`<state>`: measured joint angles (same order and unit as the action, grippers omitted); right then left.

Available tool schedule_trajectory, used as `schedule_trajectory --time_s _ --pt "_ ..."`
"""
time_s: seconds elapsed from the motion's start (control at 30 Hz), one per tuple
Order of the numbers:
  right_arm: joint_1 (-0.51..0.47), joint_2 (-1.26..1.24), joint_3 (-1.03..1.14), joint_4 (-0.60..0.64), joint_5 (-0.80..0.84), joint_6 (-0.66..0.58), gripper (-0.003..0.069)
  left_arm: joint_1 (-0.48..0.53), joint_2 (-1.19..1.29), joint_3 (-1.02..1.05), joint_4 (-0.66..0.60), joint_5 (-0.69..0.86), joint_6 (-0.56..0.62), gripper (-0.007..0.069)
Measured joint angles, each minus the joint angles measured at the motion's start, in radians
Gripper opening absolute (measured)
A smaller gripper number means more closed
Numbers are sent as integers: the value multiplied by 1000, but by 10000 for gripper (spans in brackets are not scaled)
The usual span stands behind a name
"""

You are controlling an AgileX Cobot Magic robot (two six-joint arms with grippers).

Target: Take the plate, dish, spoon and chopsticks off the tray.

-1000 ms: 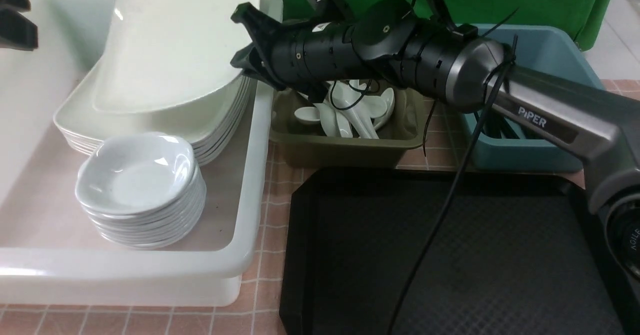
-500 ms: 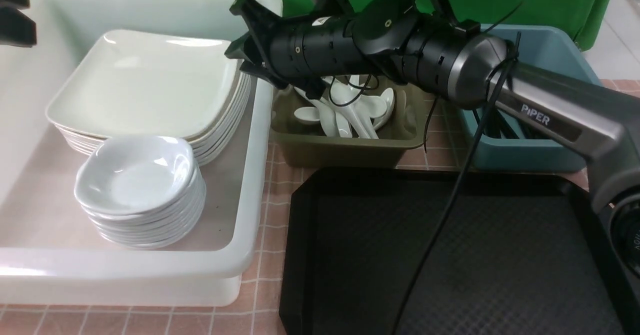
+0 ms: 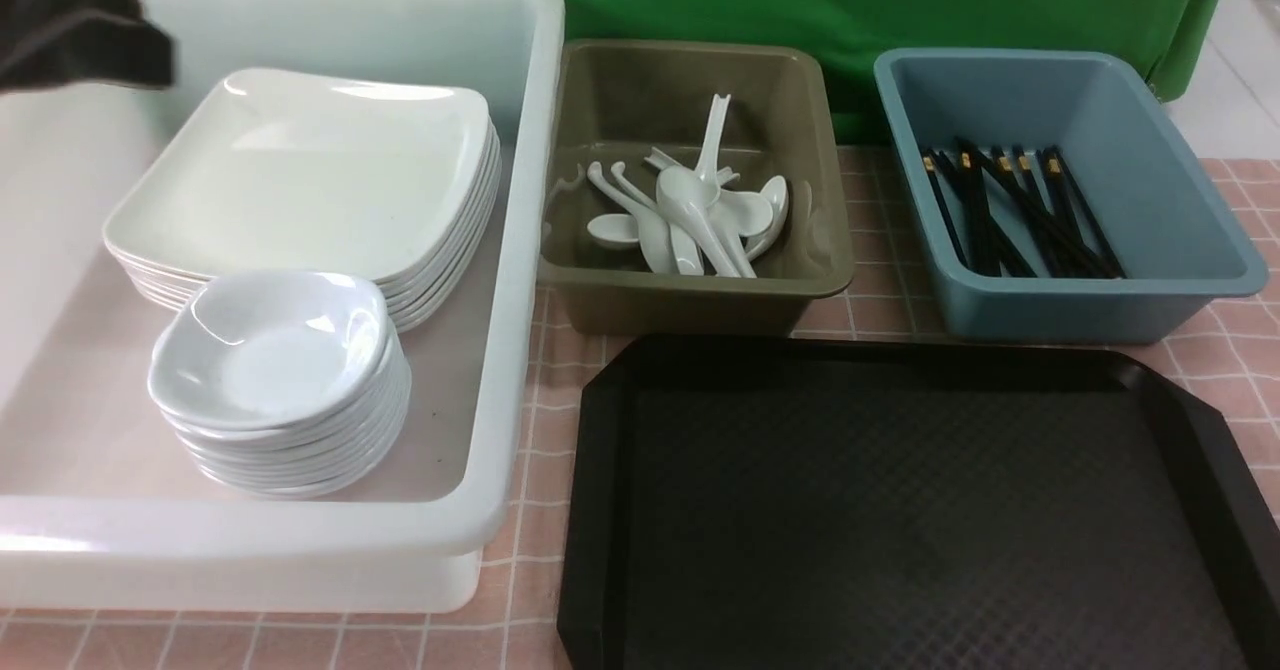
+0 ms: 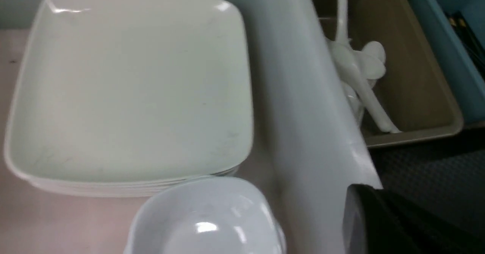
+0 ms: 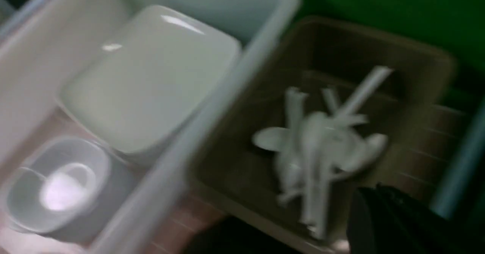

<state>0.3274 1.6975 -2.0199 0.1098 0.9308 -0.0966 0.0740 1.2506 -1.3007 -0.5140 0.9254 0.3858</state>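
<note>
The black tray (image 3: pixel 900 510) lies at the front right with nothing on its floor. The plate (image 3: pixel 310 170) rests flat on top of a stack of white square plates in the white tub (image 3: pixel 530 250). In front of that stack, the dish (image 3: pixel 270 350) tops a pile of small dishes. White spoons (image 3: pixel 690 215) lie heaped in the olive bin (image 3: pixel 700 305). Black chopsticks (image 3: pixel 1020 210) lie in the blue bin (image 3: pixel 1080 315). My left gripper (image 3: pixel 90 30) is a dark blur above the tub's far left corner, shut and holding nothing. The right gripper (image 5: pixel 386 223) shows only in its own wrist view, shut, hovering near the olive bin.
Tub, olive bin and blue bin stand in a row along the back, in front of a green cloth. A pink checked tablecloth (image 3: pixel 530 470) shows in the narrow gap between tub and tray.
The right arm has pulled back out of the front view and its gripper has shut. The plate, tilted a second ago, now lies flat on the stack. The left gripper shifted slightly.
</note>
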Motion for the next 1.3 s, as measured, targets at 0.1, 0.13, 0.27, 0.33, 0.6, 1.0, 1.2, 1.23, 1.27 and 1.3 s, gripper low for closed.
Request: schedule_trajectory --time_s 0.1,0.13,0.27,0.33,0.6,1.0,1.2,1.23,1.27,1.3 --pt "-35 -192 12 -205 154 16 30 -105 0 0 -1 3 4 0" --pt "-41 -231 23 -240 171 18 30 -123 -1 0 -1 3 5 0" --pt "-47 -538 173 -301 160 38 30 -242 -28 0 -2 2 8 0" --pt "-47 -647 260 -302 113 53 30 -270 -48 0 -2 2 9 0" --pt "-47 -1281 980 -316 -384 147 30 -327 -281 162 -26 -63 65 4" --pt "-47 -1664 1629 -317 -986 185 56 -327 -844 800 -36 -441 6 4" --pt "-47 -1665 1639 -317 -1007 189 106 -327 -989 924 -35 -618 1 4" --pt "-47 -1665 1639 -317 -1009 189 111 -327 -998 928 -34 -631 1 4" --pt "-47 -1665 1639 -317 -1010 189 115 -327 -1004 929 -33 -637 1 4" --pt "-47 -1665 1639 -317 -1010 189 117 -327 -1004 929 -33 -638 1 4"
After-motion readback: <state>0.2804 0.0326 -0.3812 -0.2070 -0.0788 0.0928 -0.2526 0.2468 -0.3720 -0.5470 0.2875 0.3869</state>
